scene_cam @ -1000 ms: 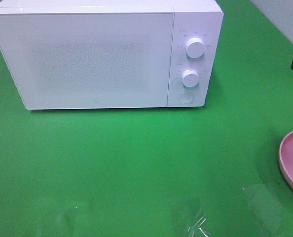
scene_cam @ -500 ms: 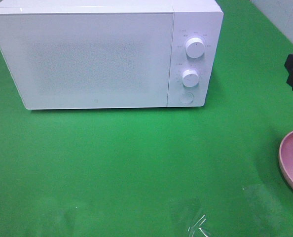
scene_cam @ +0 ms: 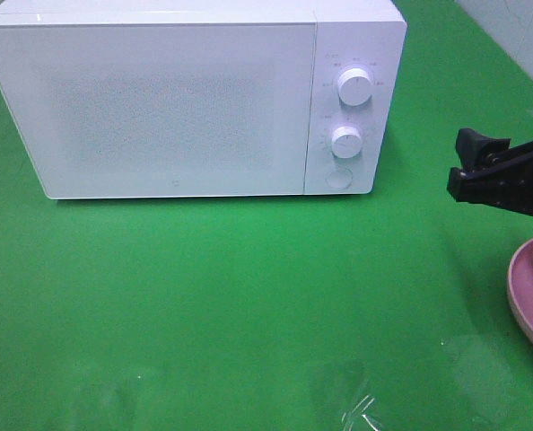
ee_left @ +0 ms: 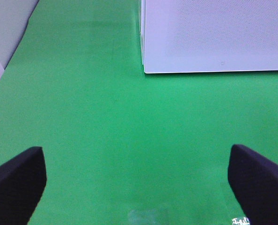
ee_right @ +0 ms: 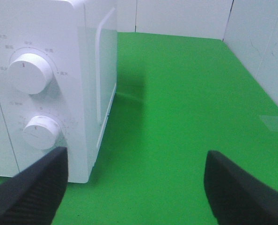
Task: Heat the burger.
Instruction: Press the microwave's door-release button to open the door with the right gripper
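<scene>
The burger is out of view in every frame. A white microwave (scene_cam: pixel 159 99) stands at the back of the green table with its door shut; its lower front edge shows in the left wrist view (ee_left: pixel 214 37), and its control panel in the right wrist view (ee_right: pixel 45 84). My right gripper (scene_cam: pixel 457 163) reaches in from the right edge, level with the microwave's knob side and apart from it. It is open (ee_right: pixel 136 187) with nothing between its fingers. My left gripper (ee_left: pixel 138 183) is open over bare green cloth in front of the microwave's left part.
Part of a round pink plate (scene_cam: pixel 531 287) lies at the right edge, just below the right arm. The microwave panel carries two white knobs (scene_cam: pixel 354 86) (scene_cam: pixel 346 141) and a round button (scene_cam: pixel 339 178). A pale wall runs along the far right (ee_right: pixel 270 47).
The right gripper has come in from the right edge and moved left and lower towards the microwave's control side. Microwave and plate are as before.
</scene>
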Available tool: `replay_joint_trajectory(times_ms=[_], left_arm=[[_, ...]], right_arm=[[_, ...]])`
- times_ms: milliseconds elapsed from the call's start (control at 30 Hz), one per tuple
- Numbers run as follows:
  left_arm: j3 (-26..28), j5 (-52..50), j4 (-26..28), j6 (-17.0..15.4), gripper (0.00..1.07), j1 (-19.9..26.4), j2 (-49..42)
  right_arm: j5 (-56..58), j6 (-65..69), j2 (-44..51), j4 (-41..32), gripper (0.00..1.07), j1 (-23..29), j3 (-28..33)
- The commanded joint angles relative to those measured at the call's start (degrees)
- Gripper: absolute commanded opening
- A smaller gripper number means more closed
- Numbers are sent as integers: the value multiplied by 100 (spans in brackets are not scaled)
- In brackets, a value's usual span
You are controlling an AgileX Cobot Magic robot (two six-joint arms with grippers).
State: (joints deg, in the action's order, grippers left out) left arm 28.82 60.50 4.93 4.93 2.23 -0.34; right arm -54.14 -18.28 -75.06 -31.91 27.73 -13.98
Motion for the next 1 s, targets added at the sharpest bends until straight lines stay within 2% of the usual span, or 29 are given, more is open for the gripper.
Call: replay_joint_trajectory(times_ms=[33,67,100,133,267,400,633,800,933,1000], left_arm=[[-6,-86,52,6,98,6,-109],[-6,-86,52,6,98,6,-109],[-6,-86,52,6,98,6,-109],[-6,-86,52,6,98,6,-109],[-6,-86,52,6,98,6,-109],[-6,-86,52,6,98,6,-109],[-6,-86,52,6,98,6,-109],[-6,-86,52,6,98,6,-109],[-6,-86,52,6,98,6,-109],[-6,-86,52,6,98,6,-109]], right_arm=[[-378,-138,-132,-321,75,321,-6],[-567,-138,-258,-453,75,579,-6],[-567,-138,-258,-453,75,579,-6],[-756,-143,-418,-619,75,865,-11],[-1020,-143,-647,-945,75,1255,-11],[-1272,-120,-1106,-1673,75,1856,-86],[-1197,-80,-1547,-1742,75,2172,-418],[-1180,97,-1690,-1742,75,2189,-504],[-1180,533,-1874,-1736,75,2189,-567],[-1180,1507,-1988,-1736,73,2189,-567]])
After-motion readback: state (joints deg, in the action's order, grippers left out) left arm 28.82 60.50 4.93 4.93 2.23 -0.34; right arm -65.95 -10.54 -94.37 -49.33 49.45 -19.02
